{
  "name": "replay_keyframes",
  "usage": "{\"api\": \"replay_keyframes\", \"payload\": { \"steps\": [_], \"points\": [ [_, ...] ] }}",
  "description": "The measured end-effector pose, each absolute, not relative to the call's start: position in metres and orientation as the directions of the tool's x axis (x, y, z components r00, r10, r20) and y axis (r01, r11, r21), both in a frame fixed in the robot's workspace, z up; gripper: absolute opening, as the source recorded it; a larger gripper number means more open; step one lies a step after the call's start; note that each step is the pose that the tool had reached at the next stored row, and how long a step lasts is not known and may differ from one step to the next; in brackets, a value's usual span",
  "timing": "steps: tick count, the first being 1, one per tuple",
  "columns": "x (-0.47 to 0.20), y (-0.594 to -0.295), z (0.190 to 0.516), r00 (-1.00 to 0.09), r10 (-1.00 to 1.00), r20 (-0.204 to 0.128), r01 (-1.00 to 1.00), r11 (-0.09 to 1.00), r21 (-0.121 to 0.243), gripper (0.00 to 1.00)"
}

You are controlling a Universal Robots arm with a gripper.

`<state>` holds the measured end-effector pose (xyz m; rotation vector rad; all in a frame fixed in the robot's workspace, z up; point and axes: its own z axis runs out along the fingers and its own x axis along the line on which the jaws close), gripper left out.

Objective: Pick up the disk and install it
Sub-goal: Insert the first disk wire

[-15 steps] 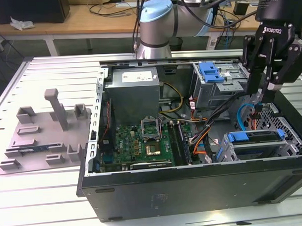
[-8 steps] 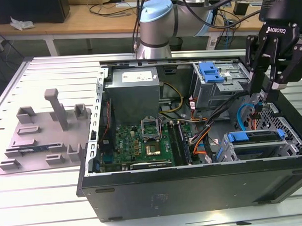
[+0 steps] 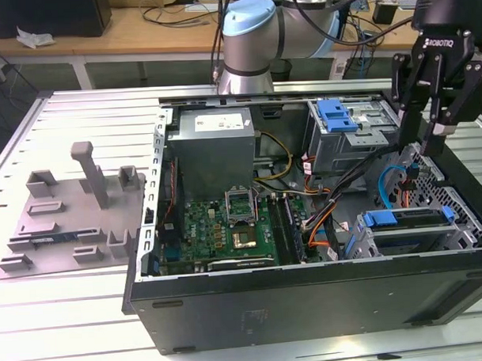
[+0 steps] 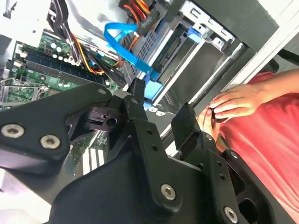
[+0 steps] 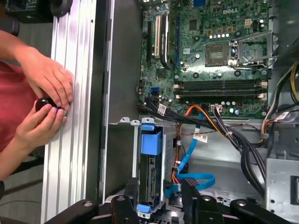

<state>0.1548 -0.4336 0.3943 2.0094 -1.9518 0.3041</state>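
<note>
Carrying it all, the table (image 3: 72, 115): pale slotted metal, with the open case lying across its middle and out to the exterior view's right.
The arm (image 3: 252, 37): grey with a light-blue joint cap, rising behind the table's far edge.
The computer case (image 3: 309, 305): a black tower on its side, with the side panel off and the insides facing up.
The fixture (image 3: 76, 210): a grey plate with posts and slots, flat on the table toward the exterior view's left, apart from the case.
The power-supply box (image 3: 216, 138): grey metal, against the case's far wall.
The motherboard (image 3: 227, 228): green, on the case floor just in front of that box.
The disk (image 3: 405, 222): seated in the drive cage at the case's near corner on the exterior view's right, with its blue carrier frame uppermost.
The gripper (image 3: 418, 146): black, with its fingers spread and holding nothing. It hangs just above that cage, probably clear of the disk, though contact is hard to judge.
The hands (image 5: 44, 93): a person's hands, at the table's edge outside the case, pinching a small black knob (image 5: 43, 103).
The blue cable (image 5: 187, 158): flat, looping just beside the disk.
</note>
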Motion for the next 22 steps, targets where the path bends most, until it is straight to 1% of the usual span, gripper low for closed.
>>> {"api": "replay_keyframes", "payload": {
  "steps": [8,12,19,22],
  "points": [
    [0.199,-0.432,0.387,0.068,-0.928,0.367,-0.989,-0.014,0.149,0.51],
    [0.205,-0.432,0.383,0.047,-0.928,0.370,-0.988,0.011,0.151,0.51],
    [0.205,-0.432,0.374,-0.063,-0.926,0.372,-0.980,0.128,0.151,0.51],
    [0.205,-0.432,0.372,-0.090,-0.923,0.374,-0.976,0.156,0.150,0.51]
  ]
}}
